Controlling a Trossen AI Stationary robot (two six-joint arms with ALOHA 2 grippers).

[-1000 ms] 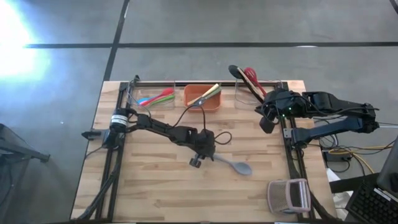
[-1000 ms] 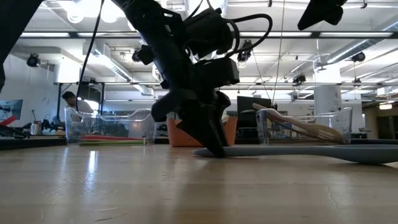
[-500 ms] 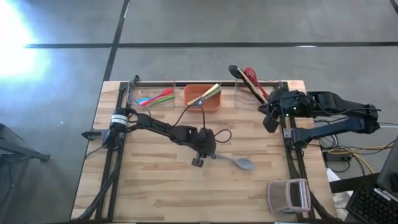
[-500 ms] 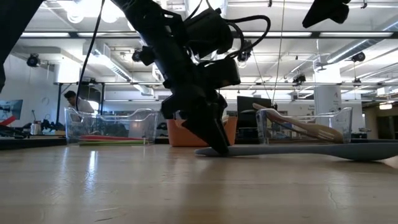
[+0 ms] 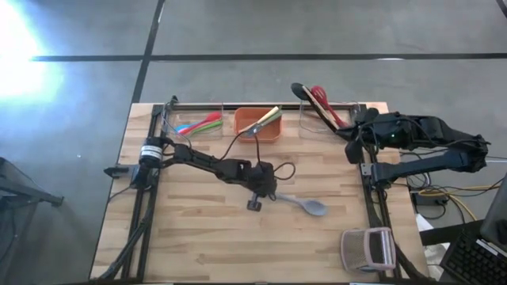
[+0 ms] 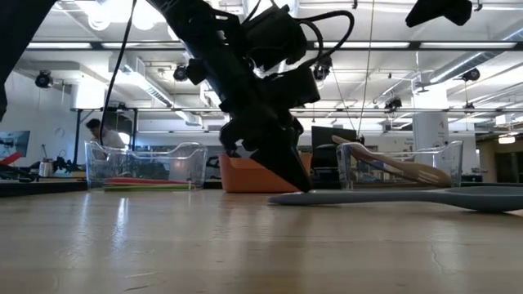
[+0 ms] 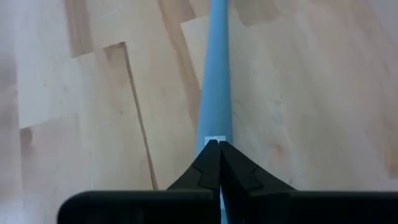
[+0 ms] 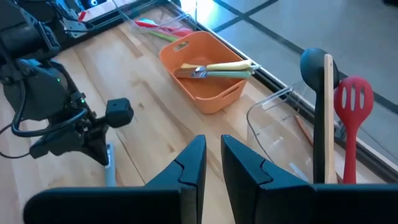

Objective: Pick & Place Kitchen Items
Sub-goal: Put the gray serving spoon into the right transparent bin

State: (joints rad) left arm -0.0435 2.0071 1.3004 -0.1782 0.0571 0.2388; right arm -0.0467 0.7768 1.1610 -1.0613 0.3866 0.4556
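on pale wood planks [image 5: 198, 237] — left end effector [image 5: 255, 203] clenched empty just over slim matte blue-grey spoon [image 5: 305, 206] handle

two black jointed arms [image 5: 207, 165], looped black cables, white band near left base.

Wooden table [image 5: 198, 237]: bins, blue-grey spoon [image 5: 305, 206]

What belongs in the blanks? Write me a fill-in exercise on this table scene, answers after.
The left hand is shut empty just above the handle of the grey-blue long-handled ____.
The orange rectangular bin stands between two clear ____ bins.
The red slotted spatula leans in the clear bin nearest the ____ hand.

Answers: spoon; plastic; right
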